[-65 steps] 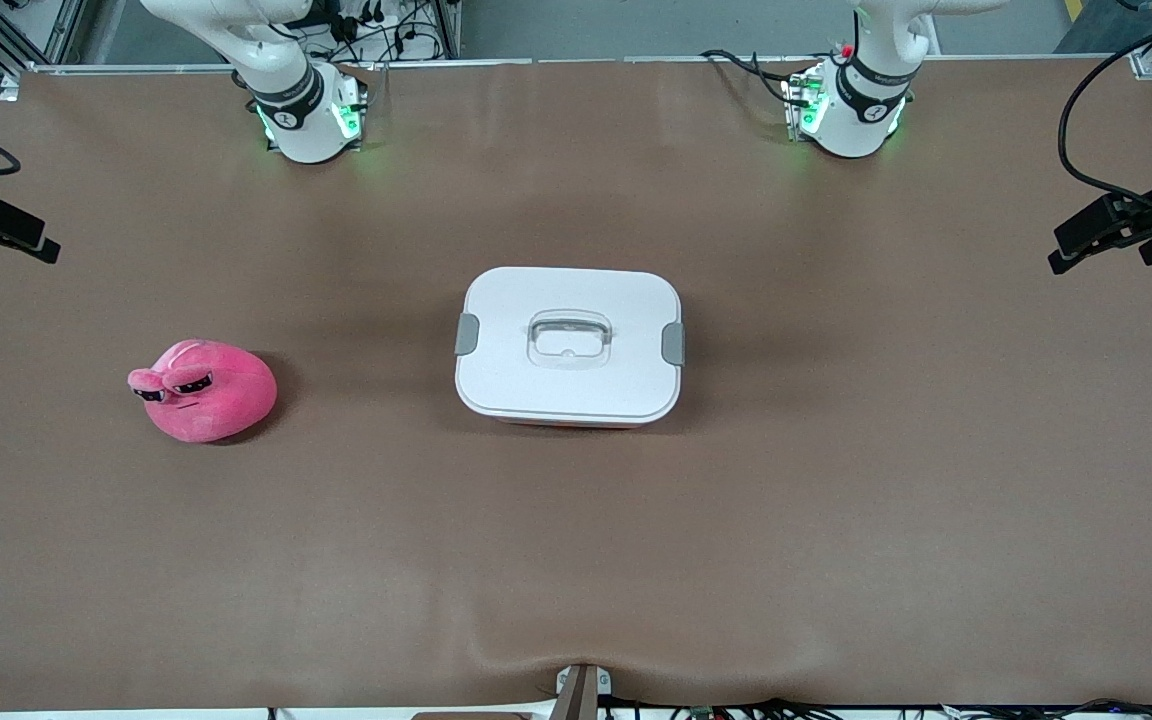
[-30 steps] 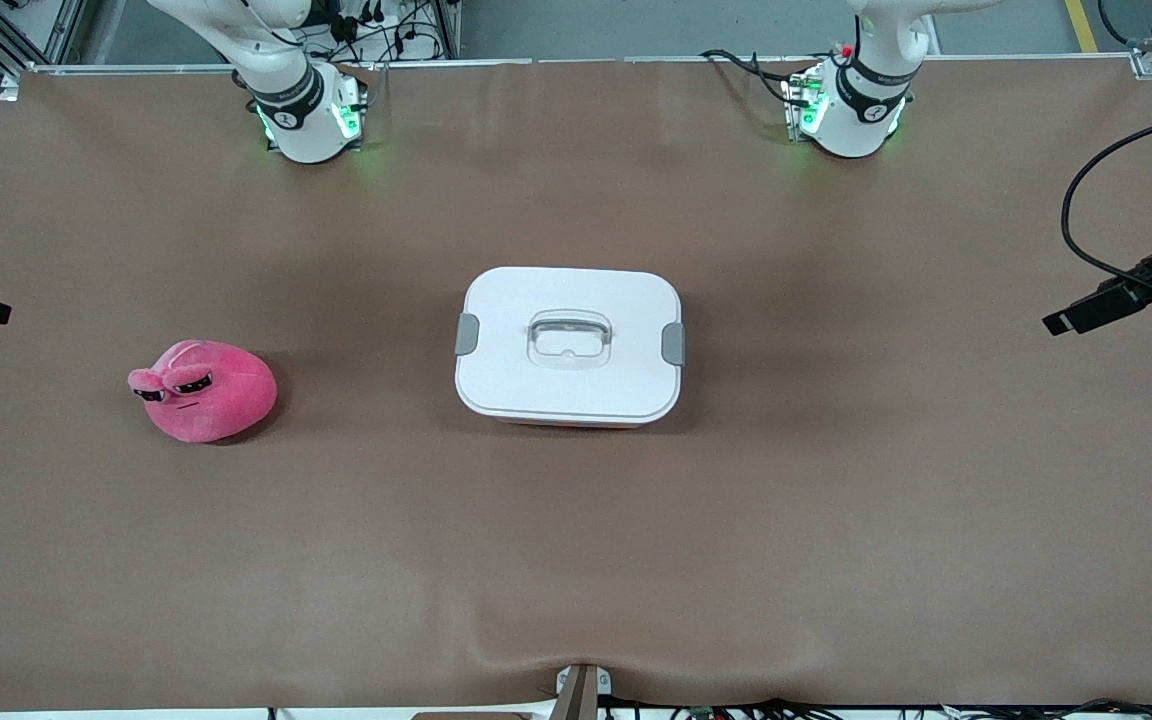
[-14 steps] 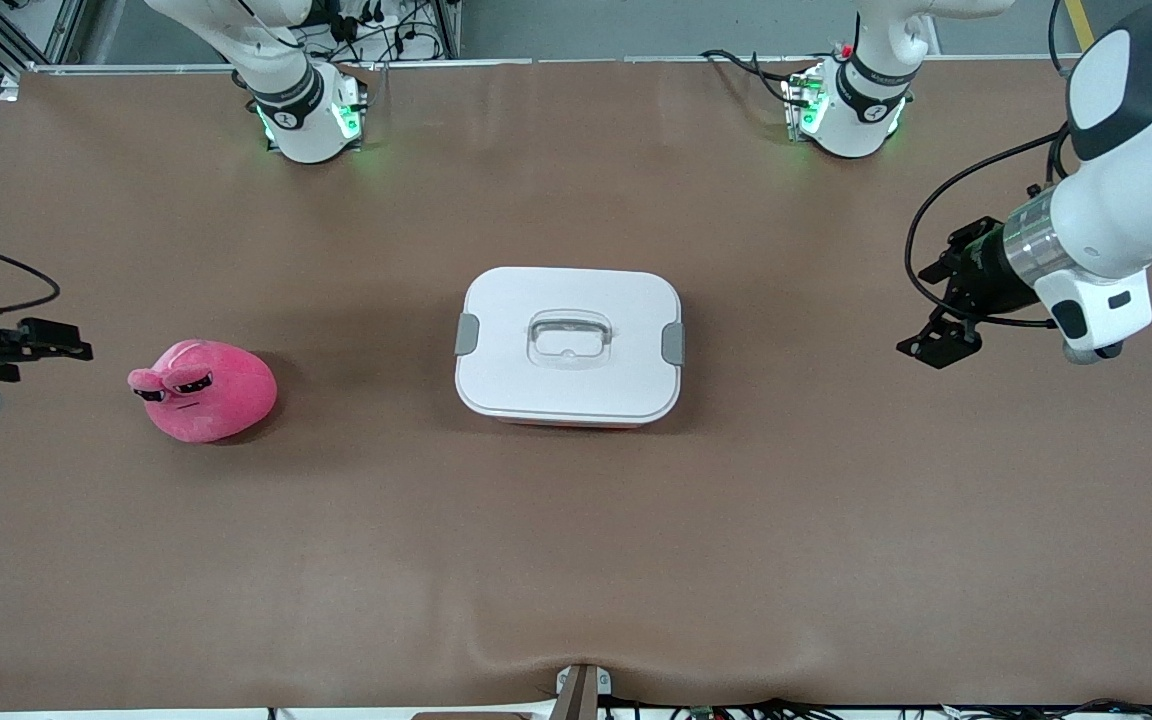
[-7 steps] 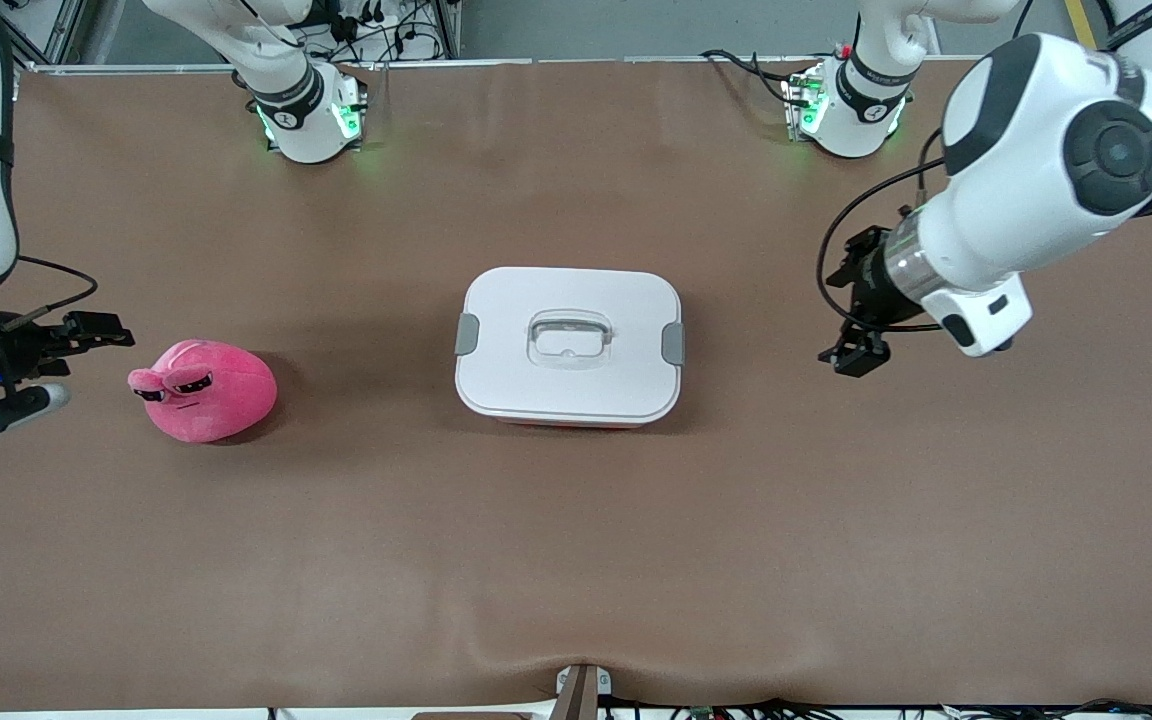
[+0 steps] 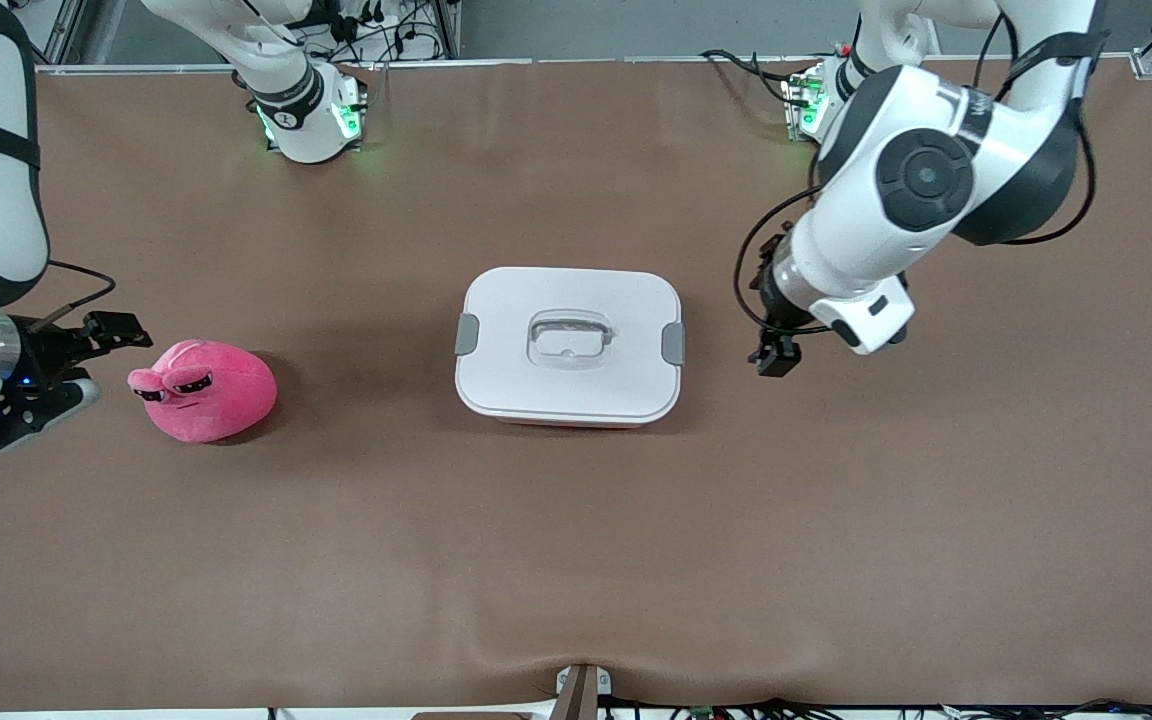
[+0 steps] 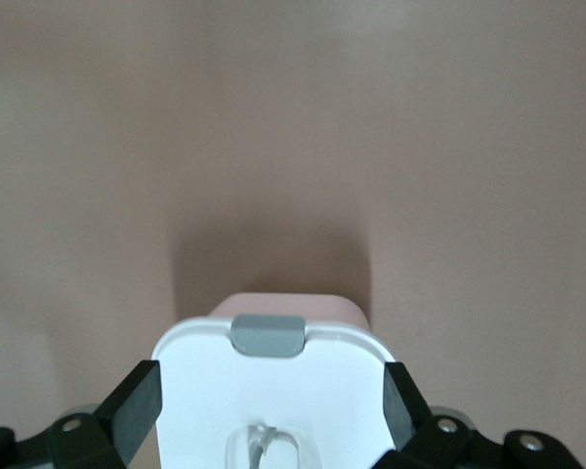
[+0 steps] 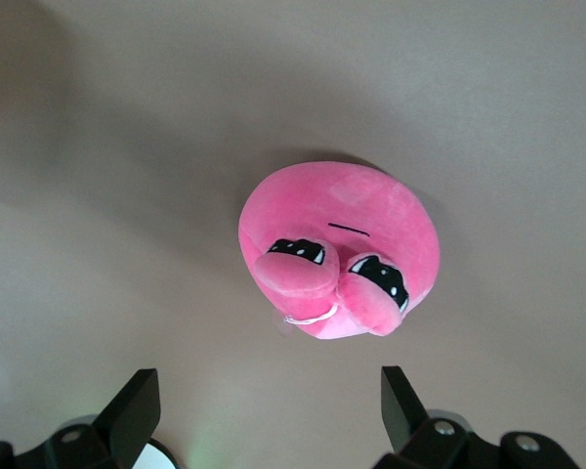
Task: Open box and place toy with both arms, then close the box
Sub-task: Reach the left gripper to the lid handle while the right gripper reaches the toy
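**Front view: both arms near their targets, box closed**

Front view shows the box (image 5: pixel 568 345) at mid-frame on the brown bench (image 5: pixel 576 560), its white lid (image 5: pixel 576 300) on and a grey clip (image 5: pixel 673 343) at each end. The toy (image 5: pixel 204 389) lies at centre-left of the frame, toward the right arm's end, well apart from the box.

The left gripper (image 5: pixel 774 345) hangs over the bench just beside the box's clip end, jaws spread wide, holding nothing. The right gripper (image 5: pixel 86 360) sits at the frame's left edge, just beside the toy, jaws apart and empty. In the right wrist view the toy (image 7: pixel 340 250) lies clear of both fingers (image 7: pixel 135 410).
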Controlling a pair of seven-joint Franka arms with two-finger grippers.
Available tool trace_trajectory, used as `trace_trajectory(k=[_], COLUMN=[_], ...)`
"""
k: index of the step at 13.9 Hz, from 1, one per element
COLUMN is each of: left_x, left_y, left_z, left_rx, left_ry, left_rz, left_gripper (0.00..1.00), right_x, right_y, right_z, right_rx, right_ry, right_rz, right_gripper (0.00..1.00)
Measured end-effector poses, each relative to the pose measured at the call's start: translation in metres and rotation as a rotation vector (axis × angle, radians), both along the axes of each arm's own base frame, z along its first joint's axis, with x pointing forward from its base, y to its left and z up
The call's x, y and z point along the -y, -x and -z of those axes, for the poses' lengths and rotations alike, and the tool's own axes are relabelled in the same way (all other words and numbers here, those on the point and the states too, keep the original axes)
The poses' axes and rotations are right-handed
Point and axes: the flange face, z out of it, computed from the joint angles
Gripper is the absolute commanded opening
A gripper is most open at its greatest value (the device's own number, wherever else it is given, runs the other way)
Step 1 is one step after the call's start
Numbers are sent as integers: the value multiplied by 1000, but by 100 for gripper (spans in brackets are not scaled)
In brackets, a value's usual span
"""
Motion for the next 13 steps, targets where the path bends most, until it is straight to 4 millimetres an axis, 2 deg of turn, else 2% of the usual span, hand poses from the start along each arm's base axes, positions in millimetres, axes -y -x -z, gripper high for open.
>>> trace_trajectory(k=[4,6,9,13], left_x=[36,63,101,135], left_y=[1,10,22,31], left_z=[17,28,44,63], left_rx=[9,18,32,35], left_ry=[4,9,18,19], left_rz=[-21,-15,-31,-70], left_gripper=[100,100,100,100], right_x=[-15,-19,-19,-13], right_y=[3,1,1,4], right_z=[21,26,41,73], right_rx=[-18,-3,12,42], right_ry=[-6,-23,-56,-107], right_rz=[-82,-167,-299,-502], right_gripper=[100,100,100,100])
